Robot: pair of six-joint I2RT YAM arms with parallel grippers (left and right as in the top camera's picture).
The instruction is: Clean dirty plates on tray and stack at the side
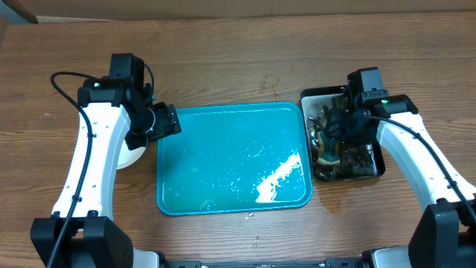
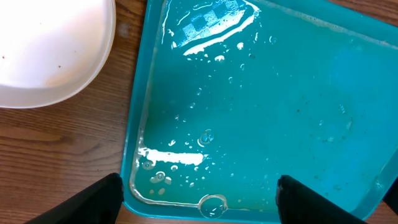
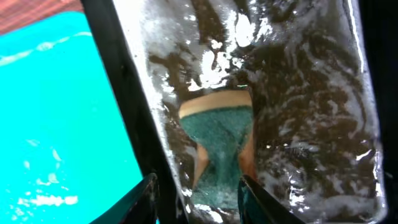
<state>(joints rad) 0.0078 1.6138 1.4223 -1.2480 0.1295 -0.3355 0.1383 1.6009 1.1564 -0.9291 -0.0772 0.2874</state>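
- A brown wooden surface fills the overhead view, and the tray lies toward its front edge, midway between the left and right edges
- The tray carries no crockery; only water beads and a bright glare streak near its front right corner show on it
- The plates are off the tray, on the wood just beside its left edge
- The left wrist view shows one white dish face up with a few tiny brown specks; from above the left arm hides most of it, so I cannot tell how many are piled there
- The left fingers are spread wide with nothing between them, hovering over the tray's left part near the plate
- The right fingers hover above the black tray, which sits just beside the turquoise tray's right edge
- They are above a green sponge with a tan rim, sunk in murky water
- The stacking looks largely done, though the specks suggest the visible dish may want another wipe
- A plate like this is probably stiff, fairly light, brittle if dropped and slick while wet
- It lies too flat to scoop, so the rim is the place to hold it, with one finger over the lip and one under, on the side facing the tray
- A wet rim could slide out of a shallow pinch, so a deep bite and a low, slow carry seem wise
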